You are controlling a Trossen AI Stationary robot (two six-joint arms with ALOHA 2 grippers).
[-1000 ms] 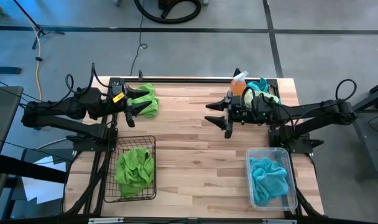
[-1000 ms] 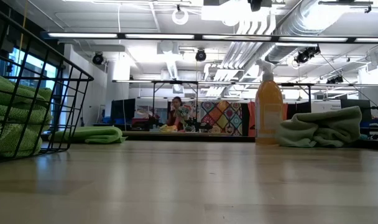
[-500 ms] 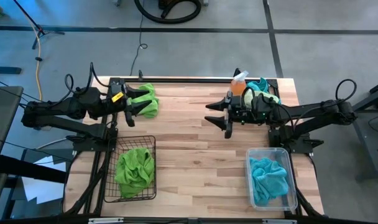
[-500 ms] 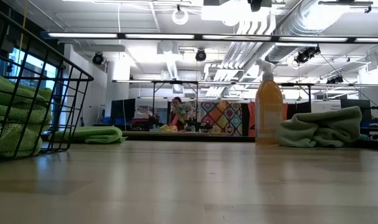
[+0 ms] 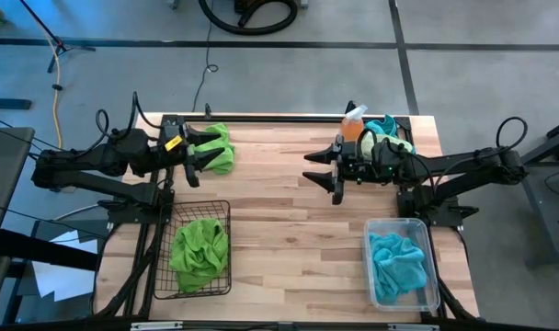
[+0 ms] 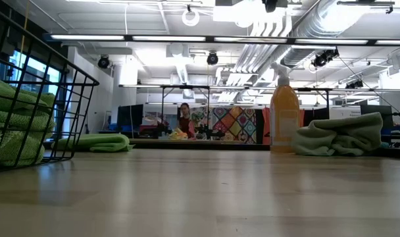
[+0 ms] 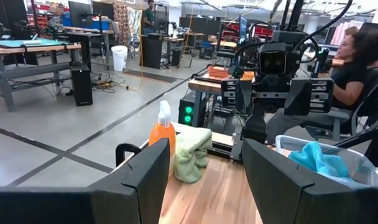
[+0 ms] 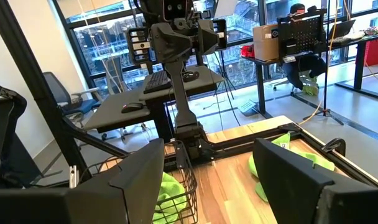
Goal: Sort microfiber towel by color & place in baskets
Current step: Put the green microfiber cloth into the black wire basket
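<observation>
No writing to read, left claw (image 5: 199, 153) part open just beside a green towel (image 5: 221, 150), right claw (image 5: 324, 172) part open, holding nothing, towel pile (image 5: 390, 129) behind it by orange bottle (image 5: 353, 123), green towel in wire basket (image 5: 160, 246), blue towel in clear basket (image 5: 433, 267).

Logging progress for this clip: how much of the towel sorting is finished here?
Partly done. A green towel lies in the wire basket, a blue towel in the clear bin. Nothing in hand: left gripper and right gripper open, empty. Left: a green towel and a pile by the spray bottle.
</observation>
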